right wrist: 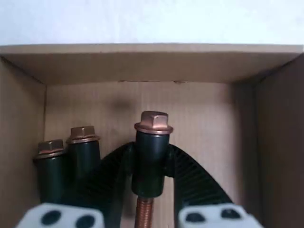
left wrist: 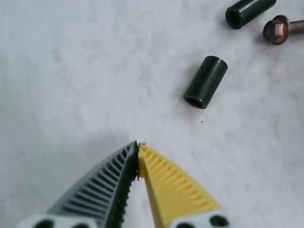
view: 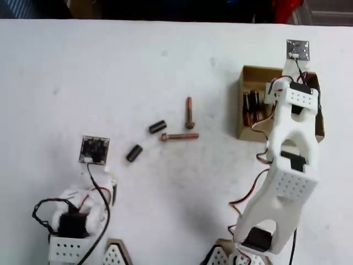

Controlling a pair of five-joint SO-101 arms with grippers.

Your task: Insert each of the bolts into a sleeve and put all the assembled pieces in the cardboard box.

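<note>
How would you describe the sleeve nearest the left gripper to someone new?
On the white table, look left of the cardboard box, toward the left gripper. The near sleeve is the short black tube closest to it. It lies alone, while the far sleeve sits right beside the head of a bolt.

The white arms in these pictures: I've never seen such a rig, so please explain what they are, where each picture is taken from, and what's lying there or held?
These are two robot arms at a white table. The high view looks down from above; each wrist view comes from a camera on one arm. Two copper bolts and two black sleeves lie loose. The left arm has its jaws shut, empty, near a sleeve. The right arm holds a sleeved bolt in its jaws inside the cardboard box; two finished pieces lie there.
</note>
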